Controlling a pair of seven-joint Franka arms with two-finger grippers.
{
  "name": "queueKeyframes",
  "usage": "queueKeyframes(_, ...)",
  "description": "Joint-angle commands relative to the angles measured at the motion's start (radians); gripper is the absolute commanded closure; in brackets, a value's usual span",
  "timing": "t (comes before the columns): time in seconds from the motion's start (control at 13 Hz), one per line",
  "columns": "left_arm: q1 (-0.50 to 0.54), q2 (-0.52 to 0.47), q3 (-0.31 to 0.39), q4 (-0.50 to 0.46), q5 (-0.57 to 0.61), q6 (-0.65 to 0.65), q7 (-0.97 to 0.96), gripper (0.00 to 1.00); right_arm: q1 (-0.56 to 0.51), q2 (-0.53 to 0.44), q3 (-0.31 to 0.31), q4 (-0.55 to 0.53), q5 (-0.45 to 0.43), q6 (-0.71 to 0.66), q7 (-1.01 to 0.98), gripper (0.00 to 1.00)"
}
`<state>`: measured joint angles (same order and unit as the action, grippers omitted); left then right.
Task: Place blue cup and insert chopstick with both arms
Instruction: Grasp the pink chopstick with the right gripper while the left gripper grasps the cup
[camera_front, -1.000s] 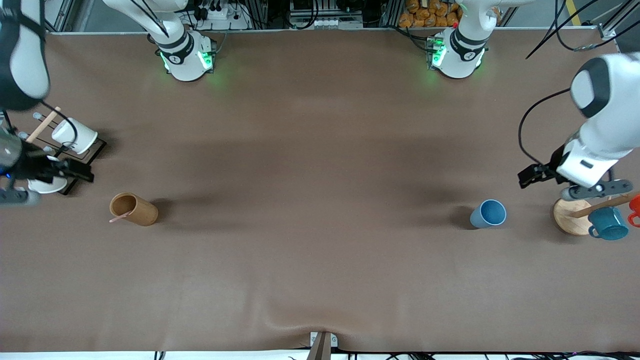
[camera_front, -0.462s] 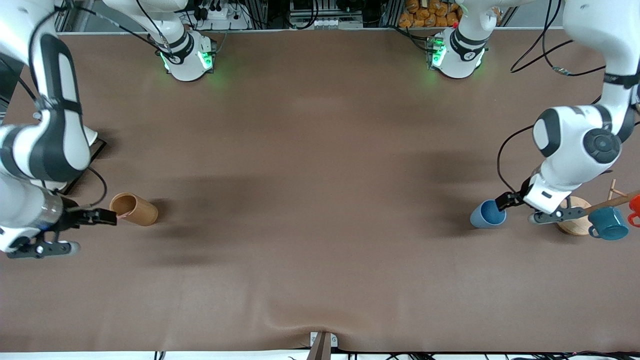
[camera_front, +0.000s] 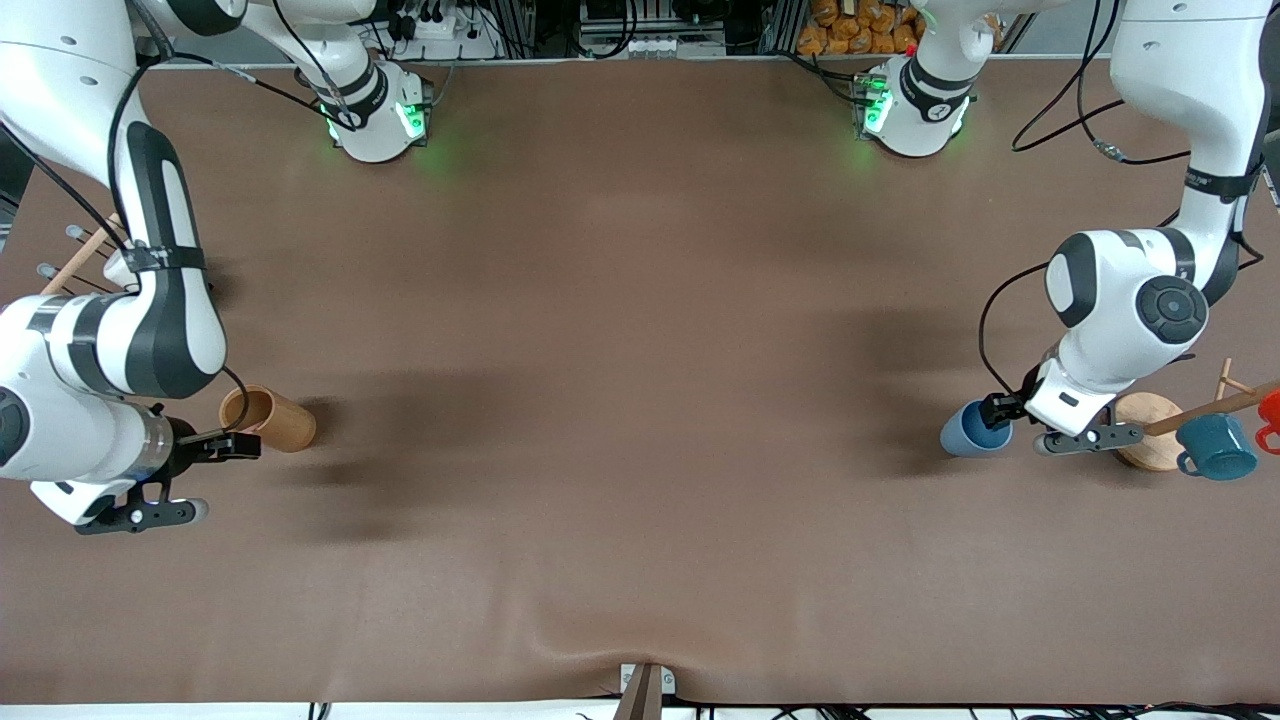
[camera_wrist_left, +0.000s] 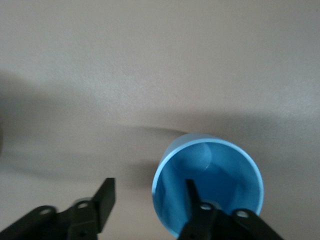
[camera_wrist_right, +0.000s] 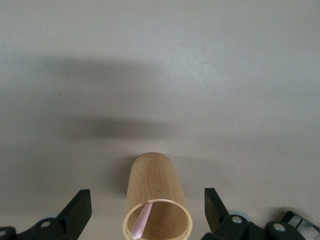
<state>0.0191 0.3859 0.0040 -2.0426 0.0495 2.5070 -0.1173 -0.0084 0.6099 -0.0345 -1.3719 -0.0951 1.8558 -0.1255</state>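
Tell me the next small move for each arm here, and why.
Probably close the left hand on the wall of the blue cup: it is open, one finger inside the rim and one outside. The right hand is open too, straddling the brown holder where the chopstick leans at the mouth; it likely needs to ease in before pinching the stick.

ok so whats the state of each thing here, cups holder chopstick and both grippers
blue cup: standing upright, one left finger inside its mouth
brown holder: standing upright, mouth up
chopstick: in the holder, tip poking out of the mouth
teal mug: hanging on a rack rod
left gripper: open, fingers straddling the cup's wall
right gripper: open, at the holder's mouth
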Motion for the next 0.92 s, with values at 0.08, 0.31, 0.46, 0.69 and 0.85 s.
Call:
queueKeyframes(0.08, -0.001, 0.008, -0.013, 0.015, 0.003, 0.006, -0.008, 1.00, 0.007, 0.030, -0.008, 0.033, -0.012, -0.042, 0.004, 0.00)
queueKeyframes(0.31, 0.002, -0.019, -0.087, 0.004, 0.003, -0.005, -0.013, 1.00, 0.007, 0.028, -0.007, 0.033, -0.008, -0.087, 0.033, 0.17)
queueKeyframes(0.46, 0.001, -0.042, -0.157, 0.018, 0.003, -0.075, -0.036, 1.00, 0.007, 0.030, -0.007, 0.031, -0.008, -0.084, 0.035, 0.33)
queueKeyframes(0.69, -0.045, -0.033, -0.329, 0.096, 0.016, -0.187, -0.284, 1.00, 0.008, 0.030, -0.007, 0.031, -0.009, -0.083, 0.043, 0.36)
queueKeyframes(0.85, -0.192, -0.003, -0.332, 0.169, 0.016, -0.236, -0.465, 1.00, 0.007, 0.030, -0.007, 0.031, -0.008, -0.083, 0.043, 0.48)
